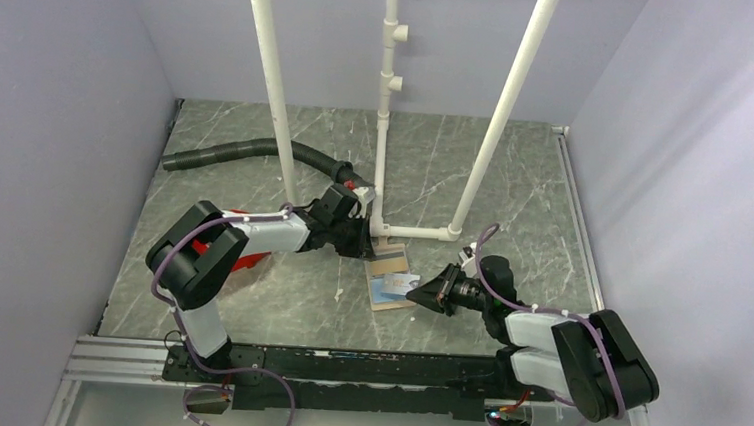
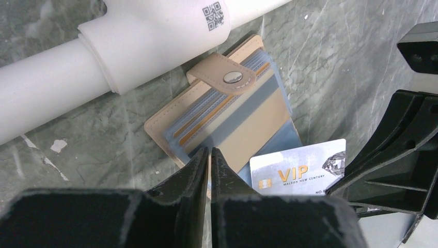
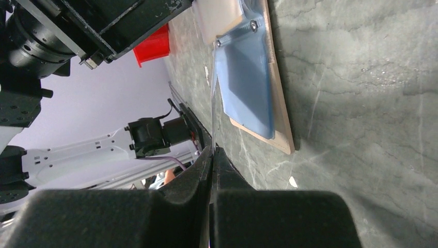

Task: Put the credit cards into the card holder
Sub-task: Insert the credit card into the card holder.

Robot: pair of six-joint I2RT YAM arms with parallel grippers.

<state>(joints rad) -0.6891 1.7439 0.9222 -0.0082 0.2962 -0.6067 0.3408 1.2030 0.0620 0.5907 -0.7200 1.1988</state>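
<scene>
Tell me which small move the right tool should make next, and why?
Probably ease the card in the right tool forward into a sleeve of the card holder: it lies open, and the card is mostly outside any pocket.

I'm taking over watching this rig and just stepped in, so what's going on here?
Two robot arms are working on a card holder that lies open on the marbled table, right against a white pipe. The left tool is closed at the holder's left edge, apparently pinching a clear sleeve to steady it. The right tool is shut on a silver VIP card. The card's end is at the sleeves and most of it is outside.
</scene>
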